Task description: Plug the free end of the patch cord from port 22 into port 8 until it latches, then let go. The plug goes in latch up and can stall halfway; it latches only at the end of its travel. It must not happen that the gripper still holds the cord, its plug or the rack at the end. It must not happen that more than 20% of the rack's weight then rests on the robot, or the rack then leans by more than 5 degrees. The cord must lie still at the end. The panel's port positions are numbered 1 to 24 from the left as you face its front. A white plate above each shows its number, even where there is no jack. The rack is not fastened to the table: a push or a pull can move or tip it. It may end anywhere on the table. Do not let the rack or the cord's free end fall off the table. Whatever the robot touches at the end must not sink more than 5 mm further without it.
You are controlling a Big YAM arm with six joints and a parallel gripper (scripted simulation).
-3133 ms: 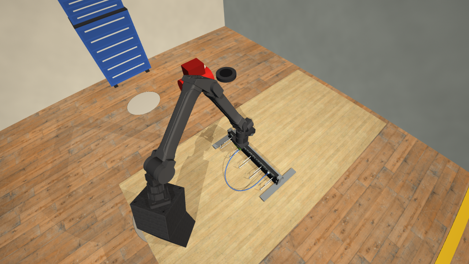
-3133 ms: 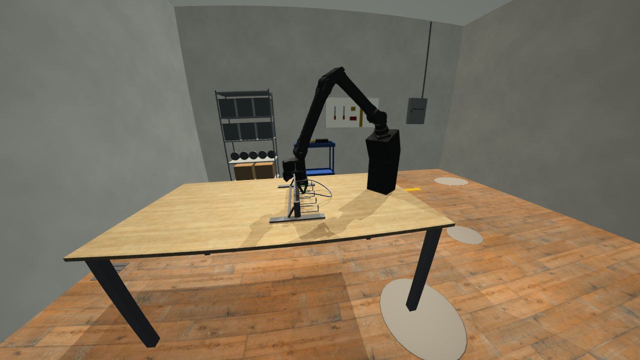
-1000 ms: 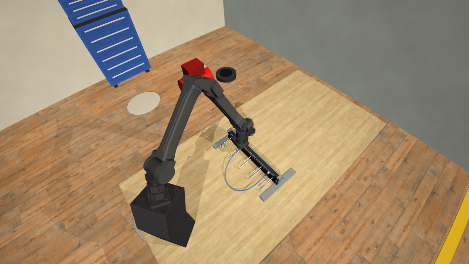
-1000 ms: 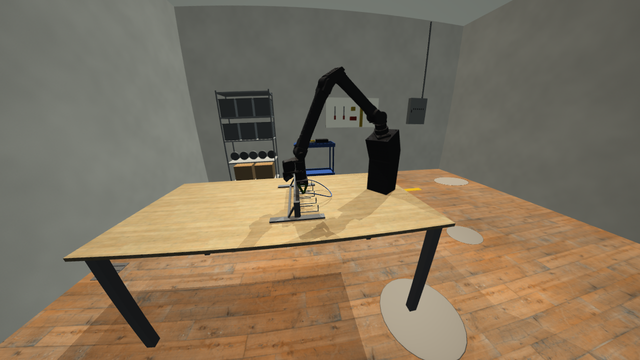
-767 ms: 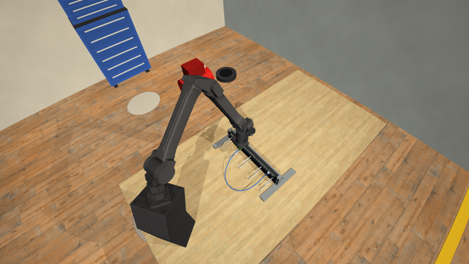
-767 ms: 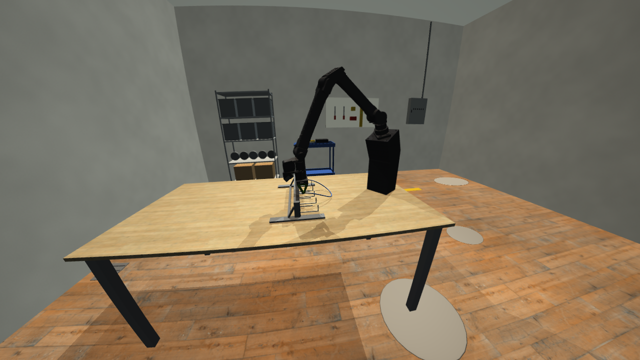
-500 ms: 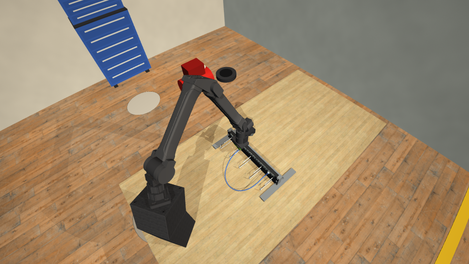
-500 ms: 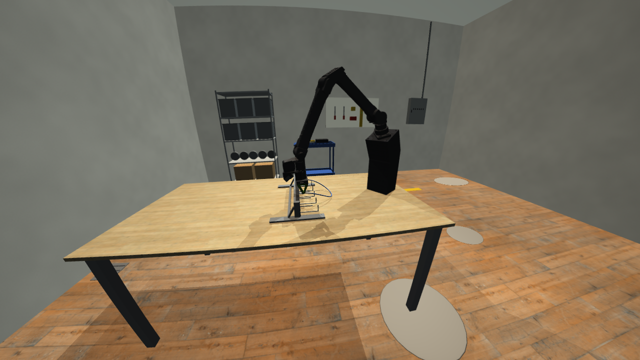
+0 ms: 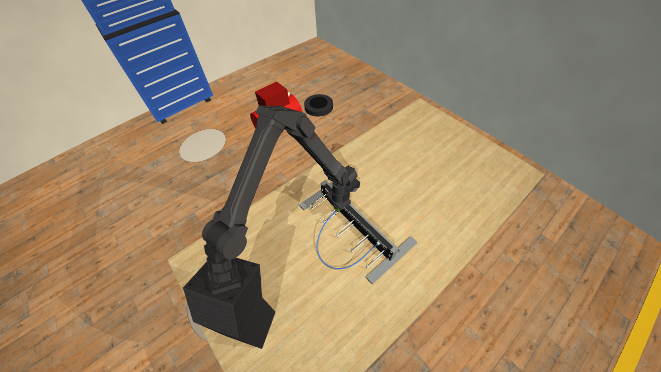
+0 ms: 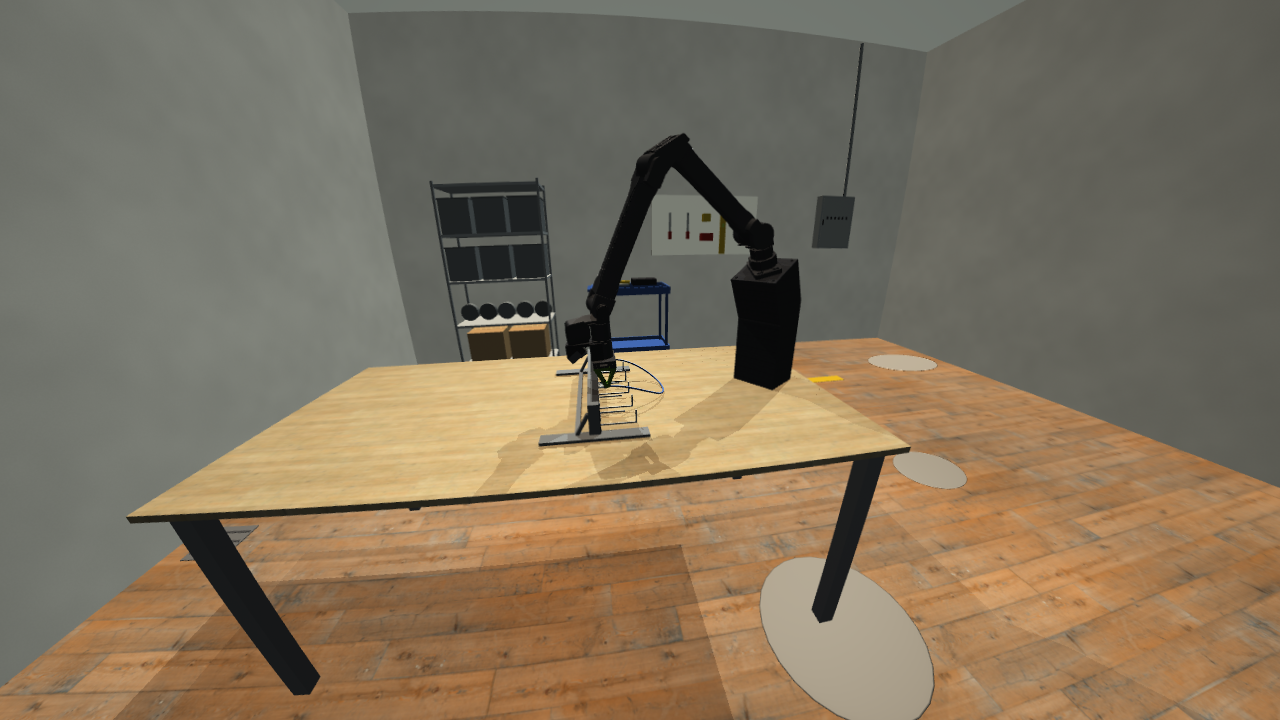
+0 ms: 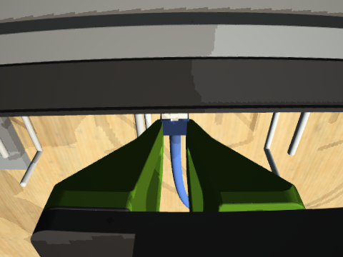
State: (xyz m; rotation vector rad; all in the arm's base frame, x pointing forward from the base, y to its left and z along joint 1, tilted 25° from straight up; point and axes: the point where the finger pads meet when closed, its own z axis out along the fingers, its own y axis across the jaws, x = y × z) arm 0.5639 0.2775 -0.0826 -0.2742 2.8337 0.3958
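Table: wooden top (image 9: pixel 462 161) (image 10: pixel 358 447) (image 11: pixel 232 139) under both pedestal and rack.
Arm: the YAM arm (image 9: pixel 249 171) (image 10: pixel 626 232) makes a tall inverted V, its elbow high between the pedestal and the rack; the forearm slopes down to a wrist bent so that the gripper points downward over the panel.
Pedestal: black block (image 9: pixel 254 277) (image 10: pixel 767 331) at one end of the table, facing the rack front.
Rack: patch panel rack (image 9: pixel 390 253) (image 10: pixel 593 418) (image 11: pixel 107 87), upright on flat grey feet (image 9: pixel 406 246) (image 10: pixel 563 439).
Cord: blue patch cord (image 9: pixel 317 235) (image 10: pixel 662 385) (image 11: pixel 176 160), bowed out in front of the panel from the gripper to a jack near the right-hand end.
Cable guides: pale wire hooks (image 9: pixel 365 244) (image 10: pixel 633 402) (image 11: pixel 271 132) jutting from the rack front.
Gripper: green-fingered gripper (image 9: pixel 338 210) (image 10: pixel 605 380) (image 11: pixel 174 129), pinching the plug's dark blue boot between its tips, toward the panel's left-hand end.
Plug: blue-booted plug (image 11: pixel 174 128), clear part up at the rack's front edge; seating, latch and port number cannot be made out.
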